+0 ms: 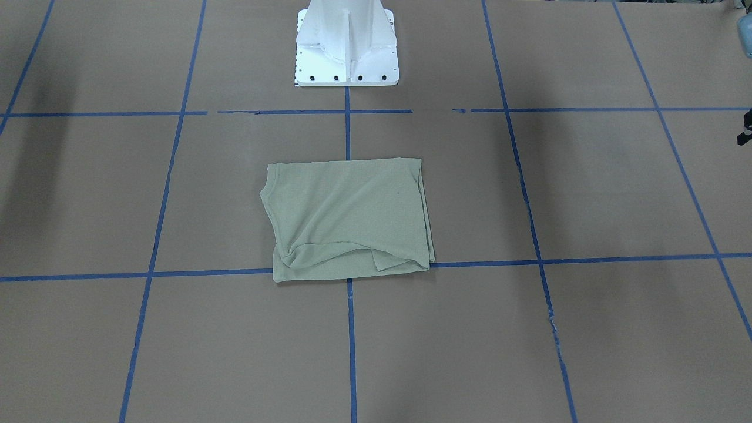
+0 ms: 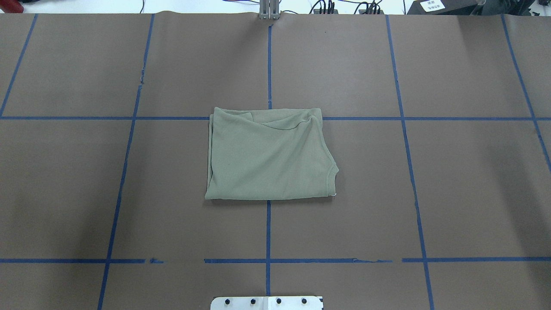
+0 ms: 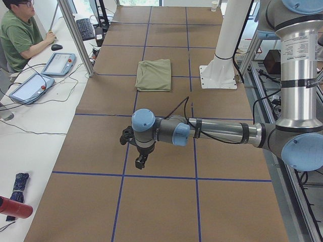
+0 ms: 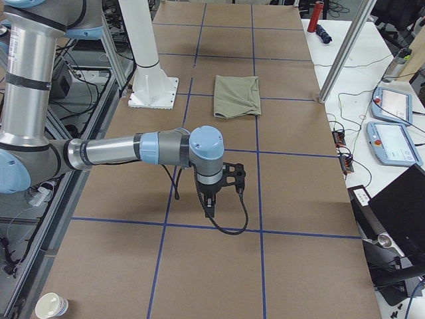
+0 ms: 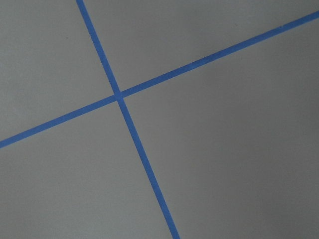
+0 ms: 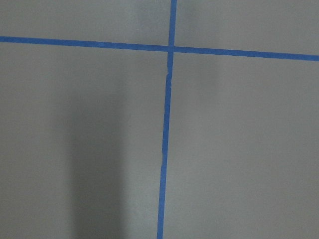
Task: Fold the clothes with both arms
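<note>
The pale sage-green shirt (image 1: 346, 217) lies folded into a rough rectangle at the middle of the brown table, in front of the pedestal; it also shows in the overhead view (image 2: 269, 157) and both side views (image 3: 154, 74) (image 4: 237, 95). No arm touches it. My left arm (image 3: 217, 132) reaches out low over the table far from the shirt, its gripper (image 3: 140, 162) pointing down; I cannot tell if it is open. My right arm (image 4: 133, 149) does the same at the other end, its gripper (image 4: 209, 209) pointing down, state unclear. Both wrist views show only table and blue tape.
The white pedestal base (image 1: 346, 53) stands behind the shirt. Blue tape lines (image 2: 268, 228) grid the table. An operator (image 3: 20, 35) sits at a side desk with teach pendants (image 3: 58, 63). More pendants (image 4: 392, 106) lie off the table, and a paper cup (image 4: 52, 307) stands on its corner.
</note>
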`<state>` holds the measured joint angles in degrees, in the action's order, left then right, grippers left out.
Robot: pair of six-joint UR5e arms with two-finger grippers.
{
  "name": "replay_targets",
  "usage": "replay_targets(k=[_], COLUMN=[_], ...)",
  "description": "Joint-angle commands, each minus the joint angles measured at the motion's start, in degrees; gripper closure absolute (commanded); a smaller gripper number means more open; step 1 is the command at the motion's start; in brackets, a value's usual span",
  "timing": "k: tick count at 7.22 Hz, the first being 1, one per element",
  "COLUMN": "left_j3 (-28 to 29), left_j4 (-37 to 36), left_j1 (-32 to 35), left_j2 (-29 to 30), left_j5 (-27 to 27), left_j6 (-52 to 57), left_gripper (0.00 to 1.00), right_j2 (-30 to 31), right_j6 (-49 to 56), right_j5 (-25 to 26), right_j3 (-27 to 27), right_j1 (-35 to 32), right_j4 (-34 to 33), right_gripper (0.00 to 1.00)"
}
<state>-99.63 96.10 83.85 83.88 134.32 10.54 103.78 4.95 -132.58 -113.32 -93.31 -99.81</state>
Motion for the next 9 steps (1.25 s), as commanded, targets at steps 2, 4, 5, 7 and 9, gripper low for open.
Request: replay_targets(k=[2, 4, 5, 7, 9], left_j3=[-0.9, -1.4, -1.4, -1.1, -1.8], left_j4=[-0.7, -3.3, -4.1, -4.0, -3.4], left_j1=[0.1, 4.4, 9.5, 14.5, 14.4], left_j2=[0.1, -0.2, -0.3, -1.0, -4.1], left_j5=[-0.3, -0.5, -0.6, -0.7, -0.7], left_j6=[-0.1, 0.5, 0.4, 0.3, 0.4], left_gripper=[0.0, 0.0, 0.0, 0.0, 0.0], right_j2=[0.5, 0.5, 0.5, 0.4, 0.4], right_j6=[0.1, 0.1, 0.0, 0.0, 0.0], right_j5=[0.3, 0.3, 0.2, 0.1, 0.1], right_j3=[1.4, 1.9, 1.9, 1.9, 2.0], right_j1=[0.1, 0.1, 0.1, 0.1, 0.1], right_j4=[0.3, 0.3, 0.3, 0.3, 0.3], right_gripper=[0.0, 0.0, 0.0, 0.0, 0.0])
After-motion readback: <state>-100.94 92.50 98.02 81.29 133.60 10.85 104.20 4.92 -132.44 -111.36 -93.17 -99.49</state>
